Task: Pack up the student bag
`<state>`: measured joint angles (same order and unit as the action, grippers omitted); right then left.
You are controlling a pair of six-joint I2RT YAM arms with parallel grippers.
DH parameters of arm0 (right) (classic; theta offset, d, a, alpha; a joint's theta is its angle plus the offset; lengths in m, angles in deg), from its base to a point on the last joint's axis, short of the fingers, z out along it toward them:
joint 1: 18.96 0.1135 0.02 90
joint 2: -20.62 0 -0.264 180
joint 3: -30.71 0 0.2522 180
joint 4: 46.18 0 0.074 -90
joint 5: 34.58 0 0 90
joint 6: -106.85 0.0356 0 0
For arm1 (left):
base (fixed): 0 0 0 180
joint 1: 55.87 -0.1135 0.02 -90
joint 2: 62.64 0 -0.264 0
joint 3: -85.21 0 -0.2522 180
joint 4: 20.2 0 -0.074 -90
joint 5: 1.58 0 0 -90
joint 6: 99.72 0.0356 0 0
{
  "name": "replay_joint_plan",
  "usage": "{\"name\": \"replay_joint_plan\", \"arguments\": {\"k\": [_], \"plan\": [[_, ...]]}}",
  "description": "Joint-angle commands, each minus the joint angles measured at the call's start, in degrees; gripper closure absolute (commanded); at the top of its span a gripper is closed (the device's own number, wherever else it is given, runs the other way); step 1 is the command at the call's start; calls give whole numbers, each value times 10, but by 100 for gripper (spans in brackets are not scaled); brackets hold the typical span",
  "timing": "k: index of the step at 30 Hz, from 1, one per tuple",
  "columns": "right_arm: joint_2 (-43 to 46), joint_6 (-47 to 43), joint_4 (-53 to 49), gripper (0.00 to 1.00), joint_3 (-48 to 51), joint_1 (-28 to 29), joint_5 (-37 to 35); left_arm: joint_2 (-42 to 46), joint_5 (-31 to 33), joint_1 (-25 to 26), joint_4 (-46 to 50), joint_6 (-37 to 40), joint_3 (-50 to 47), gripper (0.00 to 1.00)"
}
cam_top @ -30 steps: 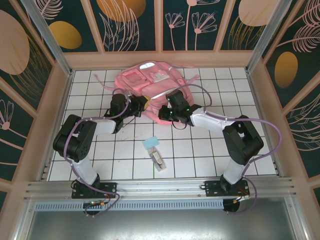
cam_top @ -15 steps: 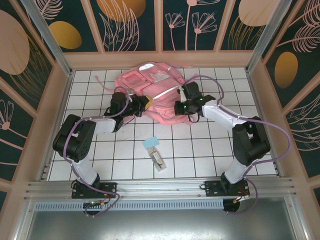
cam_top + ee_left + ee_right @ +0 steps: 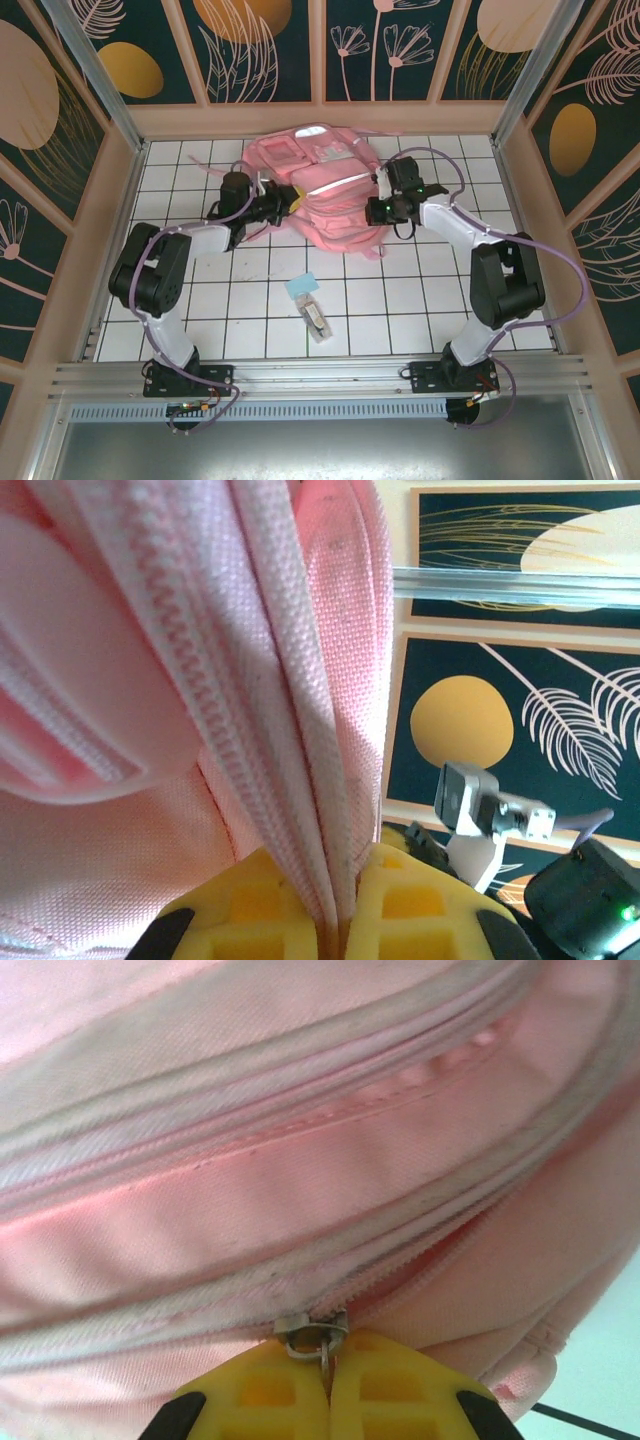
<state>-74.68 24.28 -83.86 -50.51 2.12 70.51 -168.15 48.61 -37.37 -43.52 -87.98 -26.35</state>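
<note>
Item: student bag, pink, slumped at the far middle of the tabletop between the two arms. Holds: left gripper pressed together on a fold of the bag's zip seam; right gripper pinching the small metal zip pull at its very tip. Risks, as judged: the thin pull may slip from the yellow pads if the right arm draws off the line of the zip; the seam fold may tug free of the left gripper, letting the whole bag slide across the tabletop and the zip jam rather than run.
</note>
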Motion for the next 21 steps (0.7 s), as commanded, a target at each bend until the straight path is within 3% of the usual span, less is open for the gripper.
{"name": "replay_joint_plan", "arguments": {"k": [1, 3, 7, 11, 16, 21], "plan": [[57, 12, -60, 100, 39, 6, 85, -49, 51, -34, -41, 45, 74, 100], [75, 27, -39, 100, 55, 28, 127, -72, 55, -34, -30, 54, 110, 100], [86, 89, 69, 100, 85, 56, 205, -101, 45, -34, 2, 62, 169, 54], [50, 140, 175, 100, 79, 71, 233, -63, 57, -34, 81, 122, 167, 29], [-23, 157, 216, 100, 7, 82, 227, 26, 100, -34, 205, 201, 103, 27], [-47, 182, 258, 100, -38, 88, 231, 119, 110, -33, 184, 164, -24, 26]]}}
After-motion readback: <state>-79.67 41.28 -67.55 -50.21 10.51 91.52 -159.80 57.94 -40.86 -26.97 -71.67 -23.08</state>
